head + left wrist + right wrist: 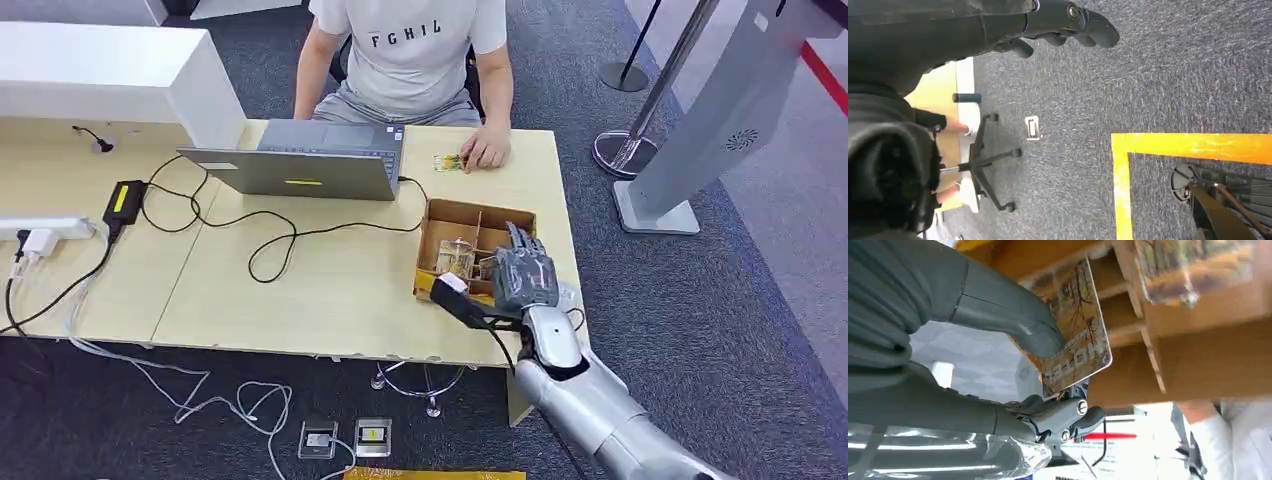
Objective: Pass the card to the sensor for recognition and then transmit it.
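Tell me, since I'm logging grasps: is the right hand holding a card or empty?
Holding. In the right wrist view the thumb presses a card against the fingers, beside the cardboard box.

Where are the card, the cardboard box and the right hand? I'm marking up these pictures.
card point(1075, 335): right wrist view, on its printed face beside the thumb.
cardboard box point(470, 212): head view, on its far compartment wall.
right hand point(524, 270): head view, on the back of the hand.

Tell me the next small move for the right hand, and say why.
Probably lift the card straight up out of the cardboard box. The right hand already pinches the card with its thumb, yet it sits low at the box's compartments, so it likely must clear the dividers before travelling to any sensor.
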Tool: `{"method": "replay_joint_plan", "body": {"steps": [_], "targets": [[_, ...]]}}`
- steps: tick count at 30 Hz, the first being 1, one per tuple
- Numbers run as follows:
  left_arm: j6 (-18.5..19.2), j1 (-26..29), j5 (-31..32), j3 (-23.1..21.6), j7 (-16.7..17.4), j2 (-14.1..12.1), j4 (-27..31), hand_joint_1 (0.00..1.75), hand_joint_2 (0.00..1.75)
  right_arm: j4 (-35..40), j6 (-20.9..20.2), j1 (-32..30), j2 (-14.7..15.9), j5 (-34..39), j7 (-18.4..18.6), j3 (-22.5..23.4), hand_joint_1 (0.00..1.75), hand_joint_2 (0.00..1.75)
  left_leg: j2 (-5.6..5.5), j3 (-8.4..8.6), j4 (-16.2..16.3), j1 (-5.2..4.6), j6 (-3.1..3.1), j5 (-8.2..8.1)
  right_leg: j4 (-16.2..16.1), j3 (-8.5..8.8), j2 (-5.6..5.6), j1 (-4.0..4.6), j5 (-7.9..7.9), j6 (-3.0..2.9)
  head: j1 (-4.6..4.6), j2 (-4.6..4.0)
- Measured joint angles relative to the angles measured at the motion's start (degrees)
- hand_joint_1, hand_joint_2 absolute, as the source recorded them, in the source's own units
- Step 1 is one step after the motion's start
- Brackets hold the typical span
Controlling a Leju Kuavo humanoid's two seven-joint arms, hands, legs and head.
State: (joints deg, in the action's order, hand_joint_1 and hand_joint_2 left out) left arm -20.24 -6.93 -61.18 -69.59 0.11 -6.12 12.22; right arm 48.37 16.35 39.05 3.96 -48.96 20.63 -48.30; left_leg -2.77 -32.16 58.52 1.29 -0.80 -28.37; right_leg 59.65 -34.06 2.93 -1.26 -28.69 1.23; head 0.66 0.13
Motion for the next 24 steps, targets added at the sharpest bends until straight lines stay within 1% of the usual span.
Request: {"method": "replay_joint_plan", "body": {"steps": [2, 5, 11, 14, 17, 24], "targets": [[-0.1, 0.0, 0.2, 0.0, 0.0, 0.0, 0.0, 0.00, 0.00, 0.6, 2.0, 1.3, -0.7, 2.3, -0.6, 0.5, 1.75, 1.75, 0.01, 0.00, 0.0, 0.00, 0.00, 0.00, 0.0, -0.01, 0.03, 0.00, 0.01, -0.02, 0.00, 0.00], [0.0, 0.0, 0.9, 0.0, 0.0, 0.0, 0.0, 0.00, 0.00, 2.8, 0.6, 4.3, -1.3, 4.5, 0.4, 1.3, 1.75, 1.75, 0.02, 0.06, 0.0, 0.00, 0.00, 0.01, 0.0, 0.00, 0.05, 0.00, 0.01, -0.02, 0.00, 0.00], [0.5, 0.0, 2.5, 0.0, -0.3, 0.0, 0.0, 0.00, 0.00, 6.9, -0.2, 7.9, -2.0, 4.3, 1.8, 1.6, 1.75, 1.75, 0.02, 0.04, 0.0, 0.00, 0.00, 0.01, 0.0, 0.00, 0.05, 0.00, 0.02, -0.02, 0.00, 0.00], [0.8, 0.0, 3.1, -0.1, -0.9, 0.0, 0.0, 0.00, 0.00, 9.0, -0.7, 9.7, -2.2, 7.6, 2.9, 1.6, 1.75, 1.75, 0.02, 0.05, 0.0, 0.00, 0.00, 0.01, 0.0, 0.00, 0.06, 0.00, 0.02, -0.02, 0.00, 0.00], [1.0, 0.0, 3.4, -0.2, -1.0, 0.1, 0.0, 0.00, 0.00, 10.4, -0.7, 9.9, -2.2, 9.6, 3.0, 1.7, 1.75, 1.75, 0.02, 0.05, 0.0, 0.00, 0.00, 0.01, 0.0, 0.00, 0.05, 0.00, 0.02, -0.02, 0.00, 0.00], [1.1, 0.0, 3.7, -0.2, -0.7, 0.1, 0.0, 0.00, 0.00, 12.1, -0.5, 10.0, -1.5, 9.2, 4.7, 1.5, 1.75, 1.75, 0.02, 0.06, 0.0, 0.00, 0.00, 0.01, 0.0, -0.01, 0.05, 0.00, 0.02, -0.02, 0.00, 0.00]]}}
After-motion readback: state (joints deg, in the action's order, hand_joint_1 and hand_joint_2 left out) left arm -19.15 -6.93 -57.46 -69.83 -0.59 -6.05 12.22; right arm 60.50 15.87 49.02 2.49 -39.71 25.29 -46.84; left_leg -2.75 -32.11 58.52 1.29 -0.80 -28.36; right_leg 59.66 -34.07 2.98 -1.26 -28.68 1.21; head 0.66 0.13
